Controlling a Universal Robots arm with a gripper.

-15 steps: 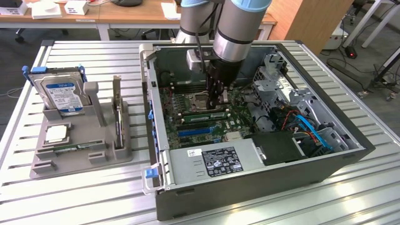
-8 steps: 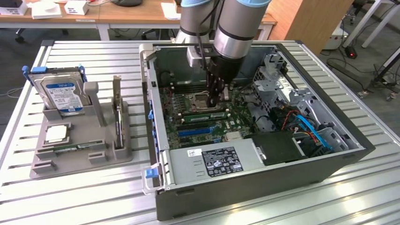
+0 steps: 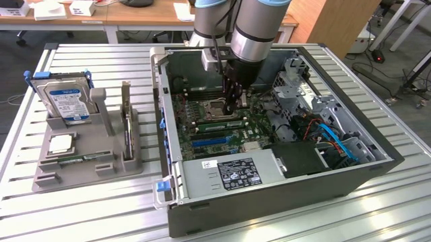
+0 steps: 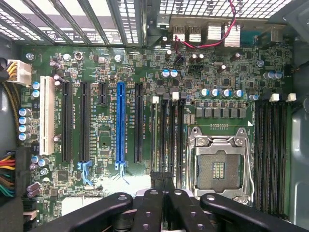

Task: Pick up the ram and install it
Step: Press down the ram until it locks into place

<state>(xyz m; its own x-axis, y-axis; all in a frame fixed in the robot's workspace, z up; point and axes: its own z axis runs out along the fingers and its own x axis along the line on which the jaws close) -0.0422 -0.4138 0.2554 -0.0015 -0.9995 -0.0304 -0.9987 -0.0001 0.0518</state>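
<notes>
Gripper (image 4: 162, 183) closed, fingers together over the memory slots (image 4: 166, 130) beside the empty CPU socket (image 4: 218, 166) — holding nothing visible. Ram (image 3: 126, 121) stands on edge in the grey holder (image 3: 88, 169), well apart. Risk: closed fingers scraping the motherboard (image 4: 145, 77) — hovering low.

The arm reaches steeply downward, its wrist nearly vertical. The end effector (image 3: 231, 108) points straight down, its black fingers (image 4: 155, 181) pressed together with no gap between them, the linkages folded inward.
</notes>
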